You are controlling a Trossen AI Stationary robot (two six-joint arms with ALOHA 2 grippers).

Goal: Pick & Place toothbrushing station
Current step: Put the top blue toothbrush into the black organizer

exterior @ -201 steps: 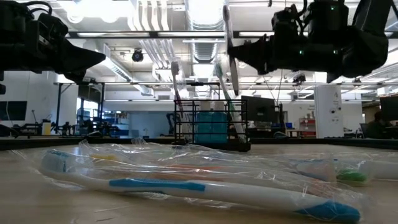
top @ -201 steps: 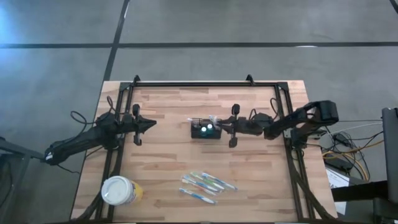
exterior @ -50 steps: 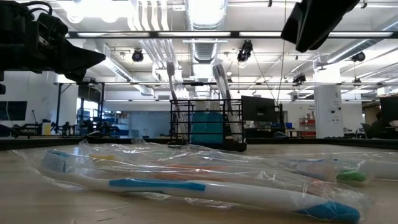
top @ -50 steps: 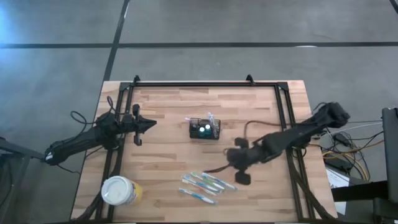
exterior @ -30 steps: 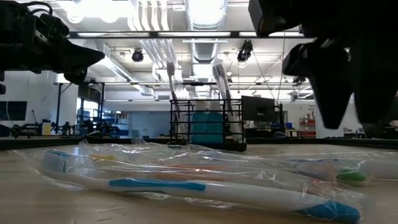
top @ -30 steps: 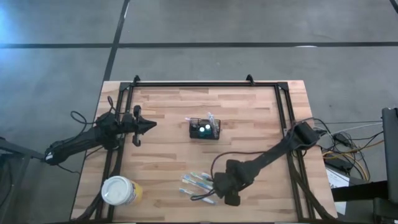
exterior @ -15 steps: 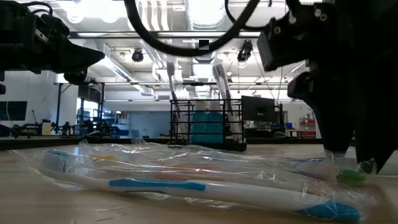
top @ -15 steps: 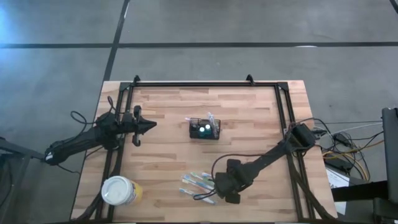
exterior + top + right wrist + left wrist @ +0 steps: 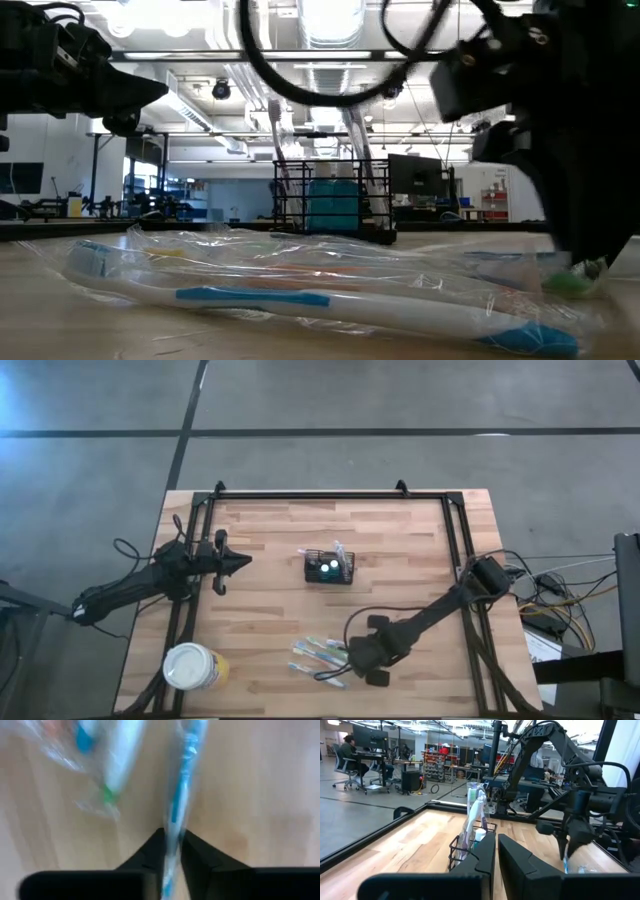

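Observation:
The toothbrushing station (image 9: 330, 568), a black wire-mesh caddy with upright toothbrushes in it, stands at mid-table and also shows in the low view (image 9: 335, 200). Several wrapped toothbrushes (image 9: 318, 657) lie flat on the wood near the front edge. My right gripper (image 9: 352, 653) points down over the right end of that pile. It is shut on one blue-and-white wrapped toothbrush (image 9: 176, 815). My left gripper (image 9: 235, 563) waits at the table's left, level and shut, pointing at the caddy (image 9: 470, 845). My right gripper pinches the blue-and-white toothbrush's handle (image 9: 173, 832), in its clear wrapper, between the two fingers (image 9: 152, 851). The fingers come from above, pointing down, and lie across the handle. The toothbrush lies flat on the table.
A round white-lidded yellowish tub (image 9: 190, 667) stands at the near left corner. A green-tipped wrapped toothbrush (image 9: 112, 775) lies just beside the held one. A black frame (image 9: 330, 495) runs along the table's far and side edges. Bare wood lies between caddy and pile.
My right gripper has sunk onto the right end of the toothbrush pile and its fingers have shut on the blue-and-white toothbrush. The toothbrushes lie where they were.

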